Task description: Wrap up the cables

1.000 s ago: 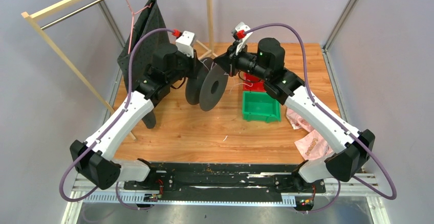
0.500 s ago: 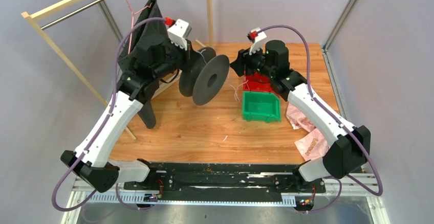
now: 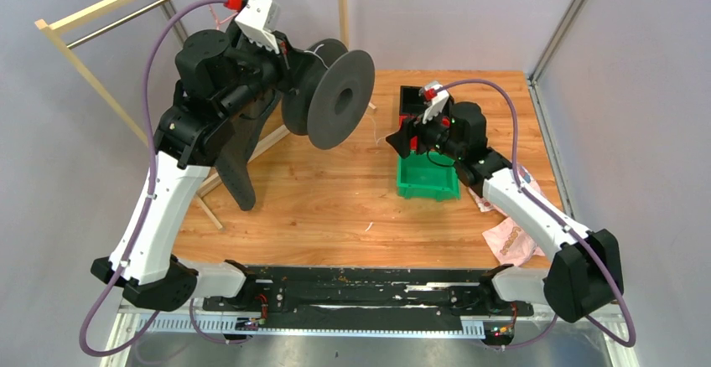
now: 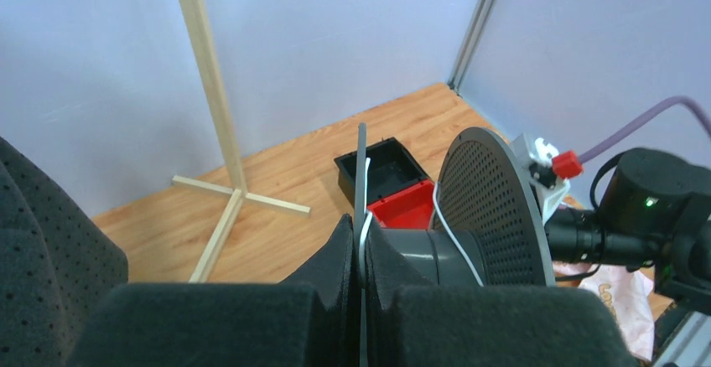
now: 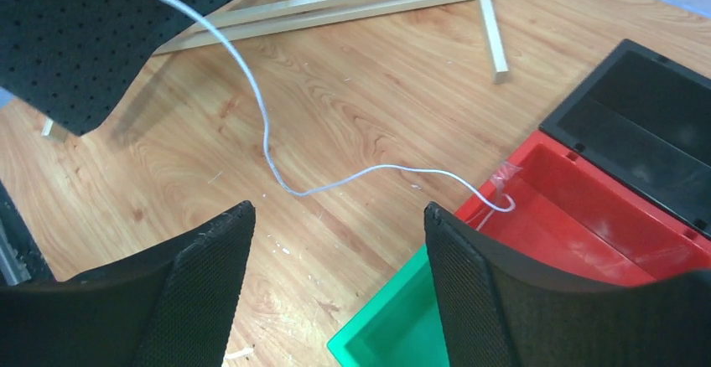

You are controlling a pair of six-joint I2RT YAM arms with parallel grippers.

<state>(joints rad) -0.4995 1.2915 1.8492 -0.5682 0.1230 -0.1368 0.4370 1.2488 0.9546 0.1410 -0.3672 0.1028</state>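
1. Your left claw [image 4: 360,296] is clamped tight on the thin rim of one flange of the black spool [image 3: 329,97]. It holds the spool up off the worktop [image 3: 335,208] at the far left, close to the wooden rack [image 3: 101,15].
2. The white cable [image 5: 270,145] crosses the spool's hub. One strand runs down beside the pinched flange and may be caught in the same pinch, but the wrist view is too tight to say.
3. A slack length of the cable snakes across the worktop and reaches the lip of the red bin [image 5: 587,216].
4. Your right claw [image 5: 335,250] stands wide with nothing between its fingers. It hovers over the far edge of the green bin [image 3: 428,181].
5. A black bin [image 5: 654,107] sits just behind the red one.
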